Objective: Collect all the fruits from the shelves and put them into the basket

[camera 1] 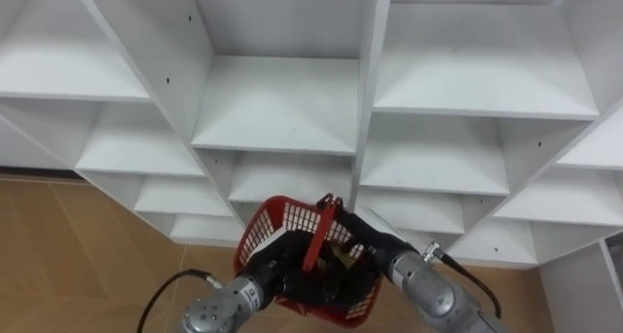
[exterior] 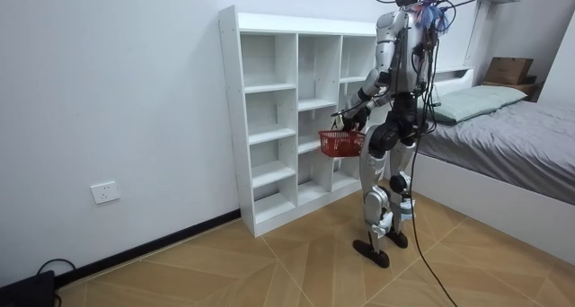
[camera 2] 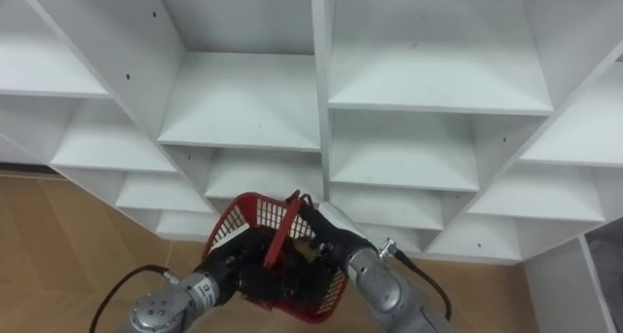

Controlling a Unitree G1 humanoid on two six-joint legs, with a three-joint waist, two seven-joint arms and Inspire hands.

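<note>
Directly before white shelves [camera 1: 277,104], left hand [camera 1: 282,275] and right hand [camera 1: 358,238] meet red basket [camera 1: 268,226], fingers unclear.

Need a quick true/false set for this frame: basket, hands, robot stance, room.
1. The red plastic mesh basket is held up in front of the white open shelf unit. True.
2. The basket rests on the wooden floor. False: the room view shows it well off the floor, at about the height of the robot's hips.
3. Both the left hand and the right hand are at the basket. True.
4. The robot is kneeling at the shelves. False: it stands upright on both feet, facing them.
5. A bed with grey bedding stands at the room view's right. True.
</note>
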